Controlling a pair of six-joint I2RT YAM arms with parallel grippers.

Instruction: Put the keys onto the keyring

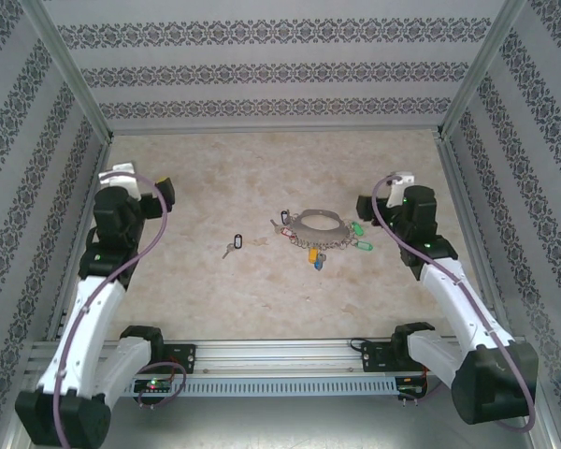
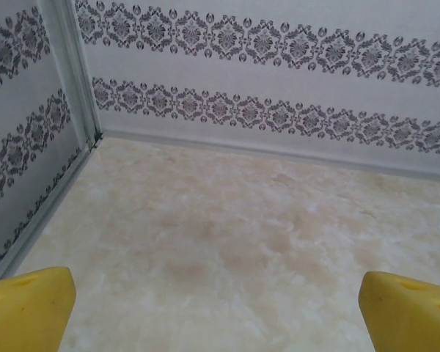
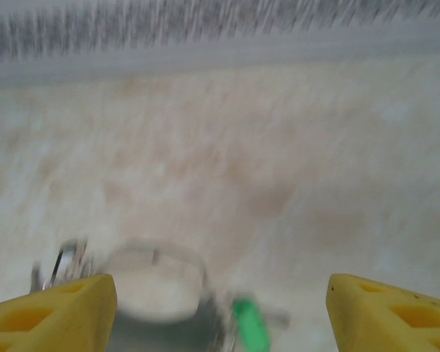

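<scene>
I read left gripper (image 2: pixel 217 312) wide apart, right gripper (image 3: pixel 220 312) apart too. Right wrist view blurred: keyring (image 3: pixel 202 286) smeared, lower edge cut off.

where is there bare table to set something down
Bare: the far strip between the keyring and back wall, the near stretch up to the rail, and everything left of the loose key. Crowded: the tagged keys round the keyring.
</scene>
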